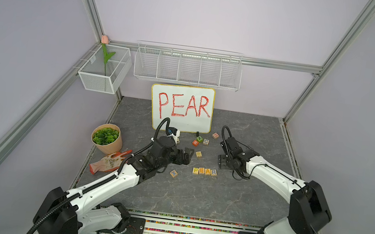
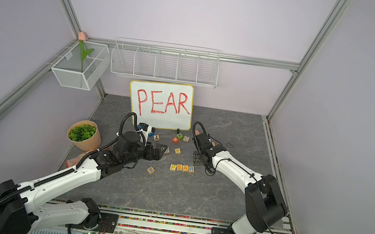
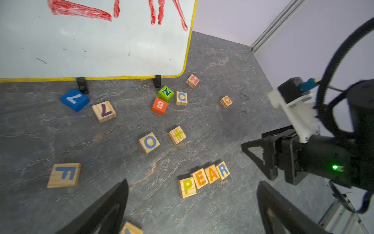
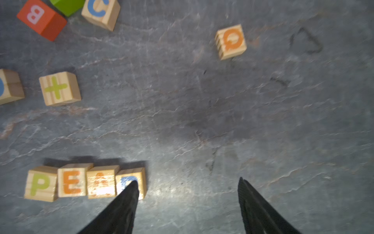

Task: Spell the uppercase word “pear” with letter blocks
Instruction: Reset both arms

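Note:
The four letter blocks stand side by side on the grey table and read P (image 1: 195, 170), E (image 1: 201, 171), A (image 1: 208, 171), R (image 1: 214, 172); the same row shows in the left wrist view from P (image 3: 187, 187) to R (image 3: 223, 170). My right gripper (image 1: 222, 161) hangs just right of the R block (image 4: 141, 178), open and empty, and one of its fingers (image 4: 125, 202) hides part of that block's face. My left gripper (image 1: 187, 156) is open and empty, left of and behind the row.
A yellow-rimmed whiteboard (image 1: 181, 108) lettered PEAR stands at the back. Loose blocks lie behind the row: green N (image 3: 166, 93), orange B (image 3: 159, 105), C (image 3: 181, 98), plus (image 3: 177, 135), O (image 3: 149, 142), Q (image 3: 226, 101). A plant pot (image 1: 106, 138) and glove (image 1: 109, 161) sit left.

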Robot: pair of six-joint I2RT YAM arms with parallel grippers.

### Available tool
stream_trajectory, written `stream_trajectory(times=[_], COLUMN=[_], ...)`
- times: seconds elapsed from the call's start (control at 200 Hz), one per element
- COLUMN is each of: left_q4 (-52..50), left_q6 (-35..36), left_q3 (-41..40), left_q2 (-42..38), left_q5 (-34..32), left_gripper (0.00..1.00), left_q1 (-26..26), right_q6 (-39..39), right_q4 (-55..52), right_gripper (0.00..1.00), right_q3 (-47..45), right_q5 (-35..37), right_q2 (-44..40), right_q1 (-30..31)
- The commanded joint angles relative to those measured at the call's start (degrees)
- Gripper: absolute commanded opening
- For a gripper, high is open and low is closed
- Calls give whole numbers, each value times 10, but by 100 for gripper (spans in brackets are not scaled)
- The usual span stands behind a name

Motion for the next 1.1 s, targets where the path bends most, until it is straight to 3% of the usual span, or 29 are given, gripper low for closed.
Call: stream_trajectory(times=[0.0,0.115,0.22,0.275,0.4,0.53,0.595,0.83,0.945,1.095], left_q4=[-47,-29,13,55,235,443,450,589,662,748], left_q6=[40,89,113,124,132,213,216,220,243,272], left_q3=[18,6,-24,-52,-152,-257,-270,-336,-327,-287], left_q2=[-42,-76,-99,-117,-162,-151,-122,17,108,221], left_q5=[-122,-194,-293,-307,-332,-342,-351,-323,-307,-293], left_gripper=[99,99,99,99,99,99,99,99,99,99], left_q1=[3,39,100,144,230,264,275,302,309,310], right_q6=[-64,-104,-122,-129,-134,-147,-144,-200,-208,-239], right_q4=[55,132,183,203,244,284,292,507,575,782], right_gripper=[94,100,93,89,89,89,89,89,89,89], right_q3=[-27,-72,-117,-140,-192,-241,-257,-385,-405,-455], right_q5=[87,102,114,123,149,124,108,100,79,65], right_q2=[-55,-115,-161,-183,-225,-262,-270,-287,-253,-171], right_q1=[-18,-53,-94,-116,-170,-223,-251,-267,-277,-279])
